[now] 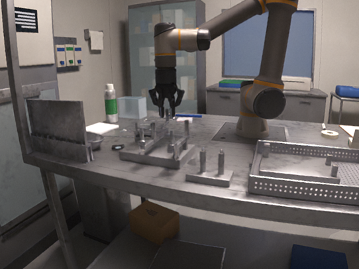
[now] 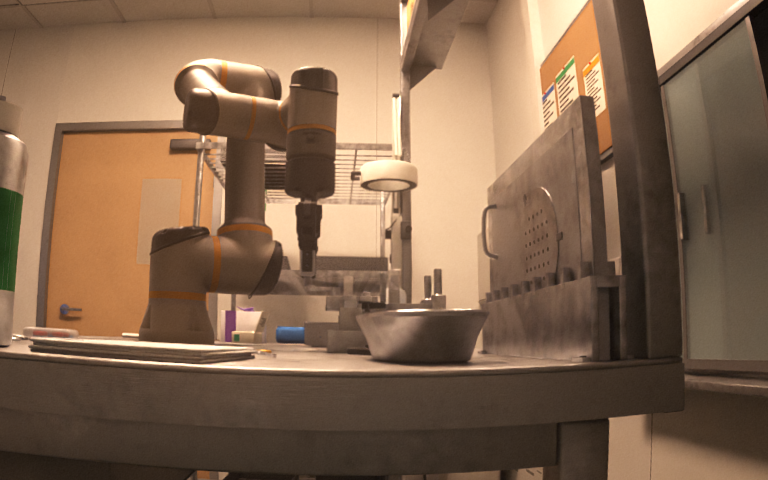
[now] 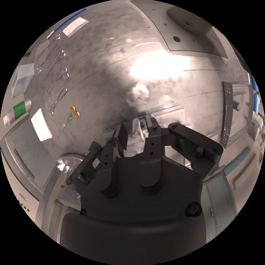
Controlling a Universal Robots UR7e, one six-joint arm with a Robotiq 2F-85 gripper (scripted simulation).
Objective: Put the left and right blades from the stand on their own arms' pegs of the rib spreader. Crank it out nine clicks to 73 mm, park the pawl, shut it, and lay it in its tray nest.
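Observation:
The rib spreader [image 1: 159, 139] sits on its fixture plate at mid table, left of the two-post blade stand [image 1: 209, 172]. My gripper [image 1: 168, 112] hangs just above the spreader's far end, over an upright metal part [image 3: 137, 129] there. The gripper is open and holds nothing. The stand's two posts look bare. The perforated tray [image 1: 320, 172] lies at the right of the table, with its nest empty. The wrist camera shows my fingers either side of the pale metal part below.
A tall metal rack [image 1: 58, 129] stands at the table's left edge, with a steel bowl [image 2: 422, 334] beside it. A green-banded bottle [image 1: 110, 103] and a clear box [image 1: 131, 106] stand behind. Scissors and forceps [image 3: 58, 79] lie in a row on the far side.

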